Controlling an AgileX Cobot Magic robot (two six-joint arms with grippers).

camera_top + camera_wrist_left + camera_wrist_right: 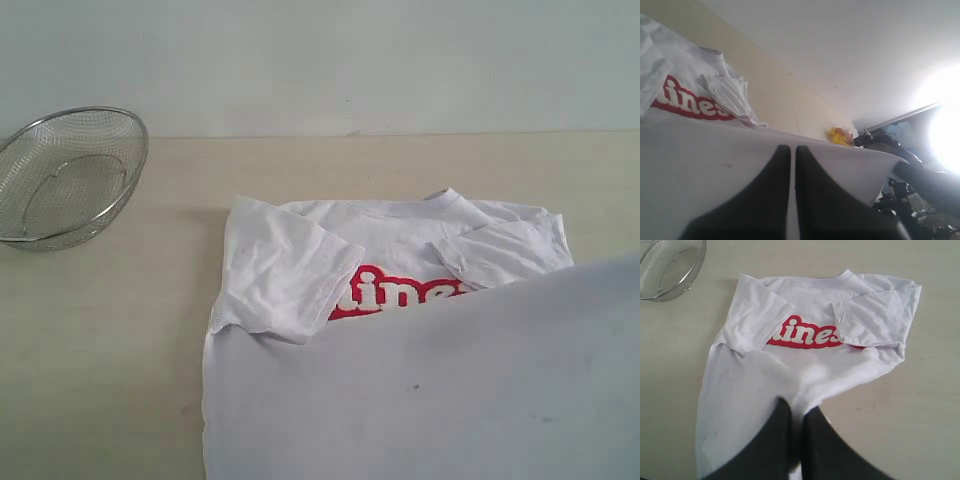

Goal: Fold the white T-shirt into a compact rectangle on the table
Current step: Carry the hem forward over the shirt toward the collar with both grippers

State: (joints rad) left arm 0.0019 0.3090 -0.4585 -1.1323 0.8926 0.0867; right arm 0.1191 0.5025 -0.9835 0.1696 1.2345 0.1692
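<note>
The white T-shirt lies front-up on the table, both short sleeves folded in over the chest and partly covering the red band of lettering. Its lower part is raised off the table as a broad sheet that fills the near right of the exterior view; both grippers are out of frame there. In the left wrist view my left gripper is shut on the edge of that raised fabric. In the right wrist view my right gripper is shut on the shirt's lower part, above the table.
A wire-mesh metal bowl stands at the far left of the table, apart from the shirt, and also shows in the right wrist view. A small yellow-orange object lies beyond the table. A pale wall backs the table.
</note>
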